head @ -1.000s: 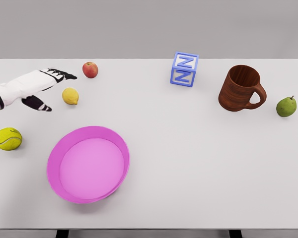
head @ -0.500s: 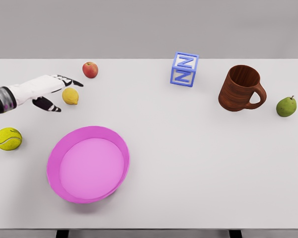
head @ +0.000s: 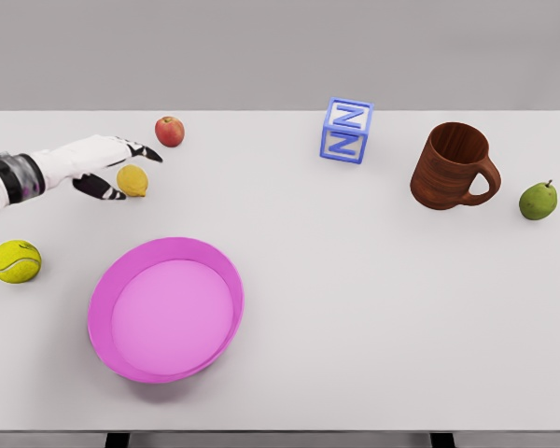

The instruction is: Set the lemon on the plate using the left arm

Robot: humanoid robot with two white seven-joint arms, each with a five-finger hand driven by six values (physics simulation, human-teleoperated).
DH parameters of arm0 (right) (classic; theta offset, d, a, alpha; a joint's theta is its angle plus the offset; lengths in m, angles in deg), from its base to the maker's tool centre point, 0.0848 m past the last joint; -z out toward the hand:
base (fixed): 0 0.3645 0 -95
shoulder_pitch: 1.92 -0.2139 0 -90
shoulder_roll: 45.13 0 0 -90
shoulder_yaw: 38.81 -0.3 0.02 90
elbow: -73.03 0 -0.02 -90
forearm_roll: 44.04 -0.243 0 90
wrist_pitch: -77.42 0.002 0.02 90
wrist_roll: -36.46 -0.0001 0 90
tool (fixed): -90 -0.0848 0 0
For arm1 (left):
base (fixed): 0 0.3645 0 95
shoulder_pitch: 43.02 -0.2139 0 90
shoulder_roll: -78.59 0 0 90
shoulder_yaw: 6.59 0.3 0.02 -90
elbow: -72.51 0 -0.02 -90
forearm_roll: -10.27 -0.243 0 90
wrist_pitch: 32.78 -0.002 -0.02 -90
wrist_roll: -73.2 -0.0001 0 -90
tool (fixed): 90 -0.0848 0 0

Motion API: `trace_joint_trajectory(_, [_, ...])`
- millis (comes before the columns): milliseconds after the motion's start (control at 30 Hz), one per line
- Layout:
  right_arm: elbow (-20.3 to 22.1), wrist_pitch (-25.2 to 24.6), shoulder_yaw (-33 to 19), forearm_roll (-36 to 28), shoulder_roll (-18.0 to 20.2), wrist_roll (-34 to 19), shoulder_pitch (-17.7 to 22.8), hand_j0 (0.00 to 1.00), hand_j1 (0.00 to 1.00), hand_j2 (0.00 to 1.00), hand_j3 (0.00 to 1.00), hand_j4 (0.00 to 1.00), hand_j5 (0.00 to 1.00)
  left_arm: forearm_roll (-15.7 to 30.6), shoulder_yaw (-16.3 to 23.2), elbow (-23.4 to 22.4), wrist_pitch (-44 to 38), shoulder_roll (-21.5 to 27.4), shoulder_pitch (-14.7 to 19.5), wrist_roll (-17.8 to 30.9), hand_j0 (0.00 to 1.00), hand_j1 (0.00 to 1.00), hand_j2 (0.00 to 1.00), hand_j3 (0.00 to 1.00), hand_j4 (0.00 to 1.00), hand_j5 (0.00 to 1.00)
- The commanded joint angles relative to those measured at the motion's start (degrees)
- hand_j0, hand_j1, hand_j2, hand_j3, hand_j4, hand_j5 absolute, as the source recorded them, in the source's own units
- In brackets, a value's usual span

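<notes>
The left hand (head: 107, 166) is reaching in from the left edge of the counter (head: 373, 308) and is bracketing the lemon (head: 133, 180): its fingers (head: 135, 148) are stretching past the far side of the fruit while the thumb is lying along its near left side. The hand is spread rather than closed, and it is holding nothing as yet; whether thumb or fingers are actually touching the lemon is hard to tell at this size. The lemon is sitting on the counter near the back left, just beside the red apple (head: 170, 132) and well apart from the pink plate (head: 98, 317), which is lying toward the front with nothing in it. By my reading the task is only beginning: the reach is nearly done, but the grasp, the lift, the carry toward the plate and the release are all still to come. The right arm is not showing in this view.
</notes>
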Motion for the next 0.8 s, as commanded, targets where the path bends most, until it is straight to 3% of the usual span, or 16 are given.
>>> trace_joint_trajectory(0, [-0.05,0.00,0.01,0.02,-0.01,-0.01,0.00,1.00,1.00,1.00,1.00,1.00,1.00,-0.80,-0.09,-1.80,-0.14,-0.84,0.00,-0.02,0.82,0.82,0.82,0.82,0.82,0.82])
trace_joint_trajectory(633, [-0.05,0.00,0.01,0.02,-0.01,-0.01,0.00,1.00,1.00,1.00,1.00,1.00,1.00,-1.24,0.00,-5.49,-0.14,-1.55,1.32,-0.02,0.79,0.79,0.79,0.79,0.79,0.79])
trace_joint_trajectory(767, [-0.05,0.00,0.01,0.02,-0.01,-0.01,0.00,1.00,1.00,1.00,1.00,1.00,1.00,-1.24,0.00,-5.93,-0.14,-1.55,1.32,-0.02,0.70,0.70,0.70,0.70,0.70,0.70])
